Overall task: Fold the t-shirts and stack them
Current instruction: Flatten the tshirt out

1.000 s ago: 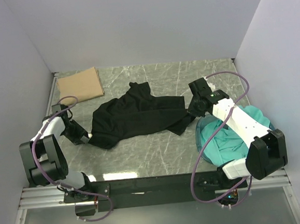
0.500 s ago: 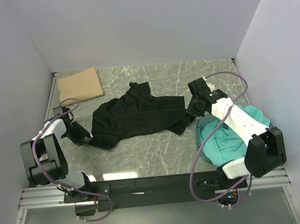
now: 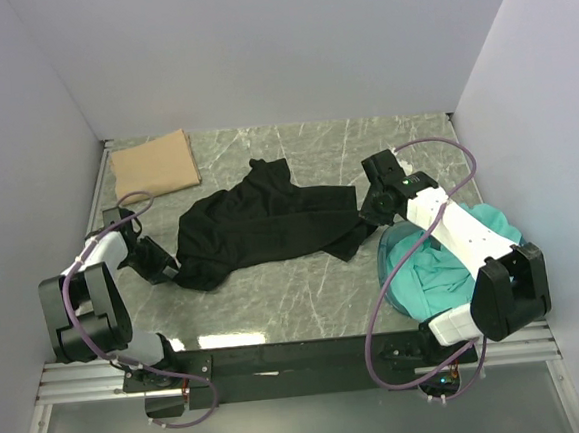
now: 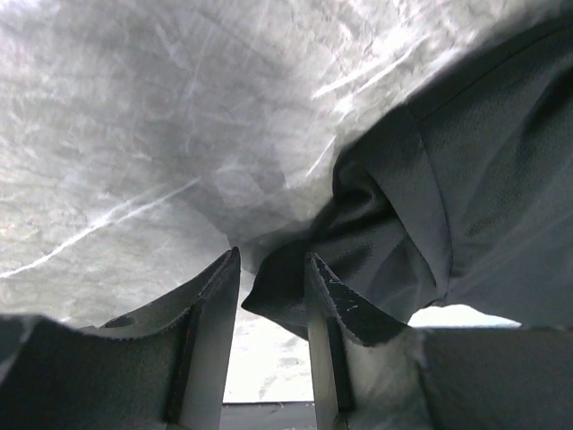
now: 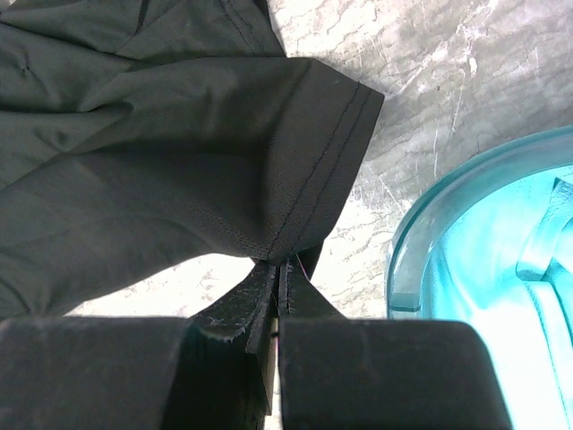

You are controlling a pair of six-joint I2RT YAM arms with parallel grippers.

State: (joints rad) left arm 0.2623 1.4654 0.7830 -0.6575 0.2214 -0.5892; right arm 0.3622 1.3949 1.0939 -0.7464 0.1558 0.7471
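From above we saw the black t-shirt [image 3: 260, 229] lying crumpled between the left gripper [image 3: 171, 273] and the right gripper [image 3: 370, 217]. The wrist views showed the grips: right fingers pressed together, pinching its sleeve hem; left fingers spread, a cloth corner between their tips.

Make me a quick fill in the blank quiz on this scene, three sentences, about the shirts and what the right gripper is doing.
1. The right gripper is pinched shut on the stitched hem of a t-shirt coloured ___.
2. The tan t-shirt lies folded in the far ___ corner of the table.
3. The bunched cloth inside the blue tub is ___ in colour.

Missing words: black; left; teal.
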